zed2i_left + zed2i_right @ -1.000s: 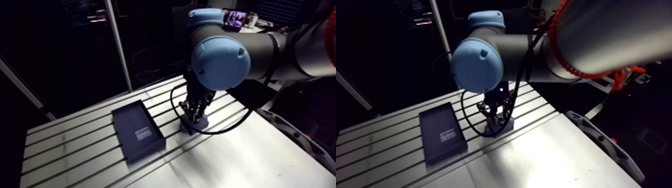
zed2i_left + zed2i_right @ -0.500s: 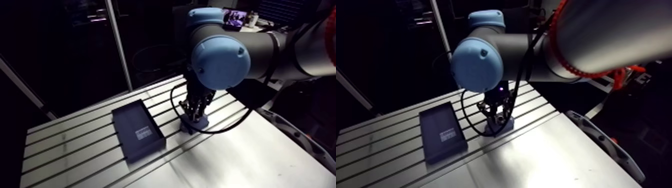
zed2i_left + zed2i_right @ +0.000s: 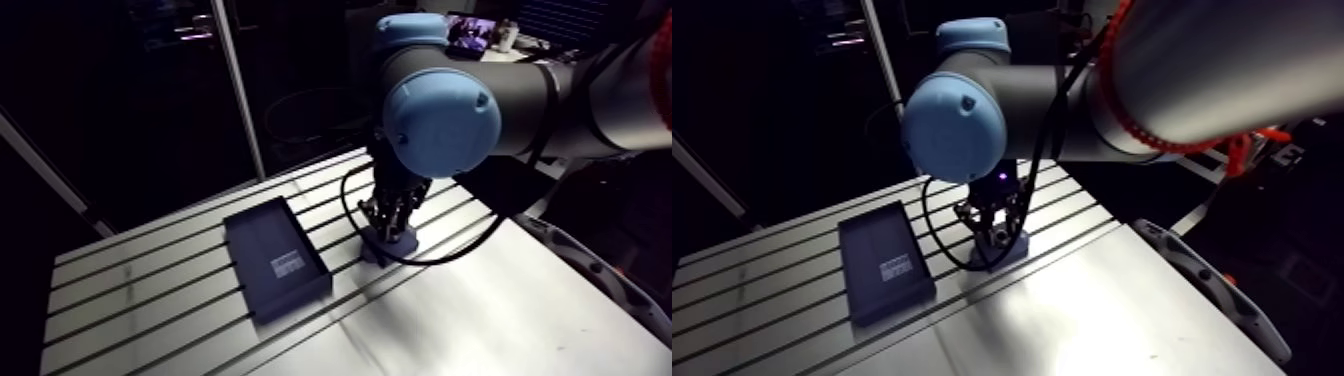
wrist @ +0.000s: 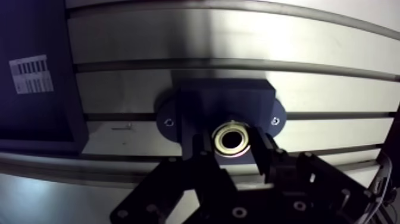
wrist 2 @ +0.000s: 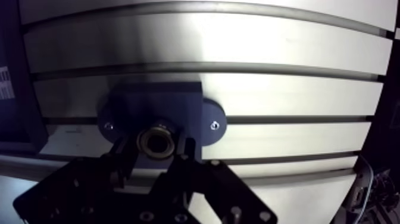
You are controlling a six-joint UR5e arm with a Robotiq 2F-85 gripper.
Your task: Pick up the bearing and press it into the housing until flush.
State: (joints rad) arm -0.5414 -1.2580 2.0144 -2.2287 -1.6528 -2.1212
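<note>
1. On the slotted aluminium surface (image 3: pixel 150 290), the biggest item is the dark shallow tray (image 3: pixel 258 238), lying flat across several slots. All that shows inside it is a white printed label (image 3: pixel 287 266) on its floor.
2. Just along from the tray, with a bare strip of surface between them, sits the dark blue housing (image 4: pixel 223 98). It's a block with a rounded ear on each side, with one screw (image 4: pixel 169 122) in the ear nearer the tray and a second screw (image 4: pixel 274 121) in the far ear.
3. Over to the arm view: the arm's big light-blue joint cap (image 3: pixel 442 122) looms in front, and the wrist drops straight down behind it. From that side the gripper covers most of the housing, and only the block's base peeks out underneath.
4. Wrist view now, and the gripper (image 4: pixel 232 149) is right down at the housing. Its dark fingers (image 4: pixel 201 149) stand one to each side, over the edge of the block closest to the gripper.
5. And there's the bearing (image 4: pixel 222 138), a bright metal ring with a dark bore, squarely between the fingers. They're clamped on it from both sides. It sits at the housing, roughly midway between the two ears and just on the gripper's side of the line through the screws. How deep it sits in the block, or whether it's level with the face, I can't tell from here.
</note>
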